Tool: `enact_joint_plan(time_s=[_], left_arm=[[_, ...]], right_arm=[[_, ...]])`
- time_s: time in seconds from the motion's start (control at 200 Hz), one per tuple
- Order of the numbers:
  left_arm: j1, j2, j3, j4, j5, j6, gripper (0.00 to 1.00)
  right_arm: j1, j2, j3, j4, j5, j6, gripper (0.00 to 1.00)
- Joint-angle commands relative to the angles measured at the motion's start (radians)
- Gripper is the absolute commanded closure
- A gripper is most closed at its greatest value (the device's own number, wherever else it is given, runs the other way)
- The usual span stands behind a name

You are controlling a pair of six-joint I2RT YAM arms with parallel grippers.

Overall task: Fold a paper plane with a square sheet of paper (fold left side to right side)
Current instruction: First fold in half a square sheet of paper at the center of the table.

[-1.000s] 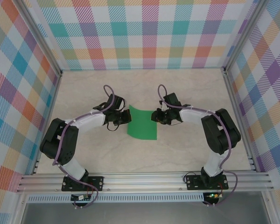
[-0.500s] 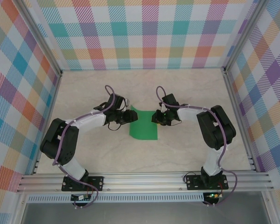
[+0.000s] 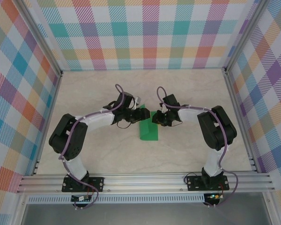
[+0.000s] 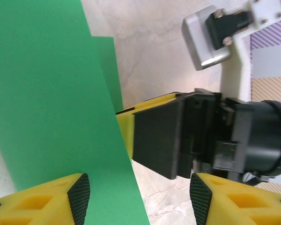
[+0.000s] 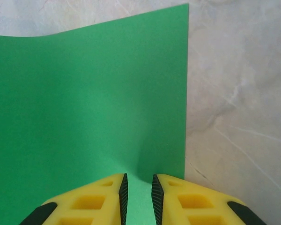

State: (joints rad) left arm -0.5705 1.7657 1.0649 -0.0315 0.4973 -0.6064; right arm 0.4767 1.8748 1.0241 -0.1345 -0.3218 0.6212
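The square sheet of paper point(image 3: 148, 132) is bright green and lies mid-table as a narrow strip, its left side brought over toward the right. My left gripper point(image 3: 145, 115) hovers at its far end, open; in the left wrist view the green flap point(image 4: 47, 93) reaches between the left gripper's point(image 4: 139, 199) pads without being pinched. My right gripper point(image 3: 155, 118) sits at the sheet's far right corner. In the right wrist view its jaws point(image 5: 138, 192) stand a narrow slit apart over the paper point(image 5: 84, 93), and nothing is pinched between them.
Pale marble tabletop point(image 3: 93, 93) surrounds the sheet, with free room to the left, the right and behind. Plaid walls point(image 3: 145, 33) close three sides. The aluminium rail point(image 3: 145, 180) with both arm bases runs along the near edge.
My left gripper moved right across the sheet and opened, letting go of the paper's left side. The green shape is now narrower. The right gripper stayed in place.
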Motion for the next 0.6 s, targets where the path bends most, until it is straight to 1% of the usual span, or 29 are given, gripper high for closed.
enact_joint_plan(time_s=[0.0,0.115,0.2,0.225,0.3,0.35,0.41,0.51,0.595], left_arm=[[-0.015,0.019,0.025,0.017,0.015,-0.010,0.43],[-0.017,0.024,0.022,0.023,0.019,-0.011,0.50],[-0.019,0.026,0.022,0.022,0.019,-0.012,0.53],[-0.018,0.026,0.021,0.022,0.018,-0.011,0.54],[-0.020,0.028,0.022,0.021,0.017,-0.010,0.59],[-0.020,0.028,0.021,0.018,0.014,-0.008,0.62],[-0.020,0.029,0.023,0.013,0.012,-0.005,0.66],[-0.020,0.029,0.022,0.012,0.001,-0.005,0.73],[-0.022,0.032,0.023,0.012,0.000,-0.007,0.75]], right_arm=[[-0.002,0.016,-0.039,-0.017,-0.002,0.005,0.74],[-0.027,-0.028,-0.039,0.014,-0.039,0.015,0.72],[-0.045,-0.081,-0.024,-0.018,-0.036,0.009,0.70],[-0.046,-0.099,-0.018,-0.036,-0.029,0.003,0.66],[-0.046,-0.153,-0.014,-0.063,-0.014,-0.008,0.60],[-0.046,-0.192,-0.021,-0.057,-0.015,-0.005,0.56],[-0.047,-0.222,-0.035,-0.039,-0.022,0.012,0.55],[-0.045,-0.232,-0.048,0.031,-0.104,0.051,0.54],[-0.037,-0.204,-0.031,0.064,-0.169,0.075,0.55]])
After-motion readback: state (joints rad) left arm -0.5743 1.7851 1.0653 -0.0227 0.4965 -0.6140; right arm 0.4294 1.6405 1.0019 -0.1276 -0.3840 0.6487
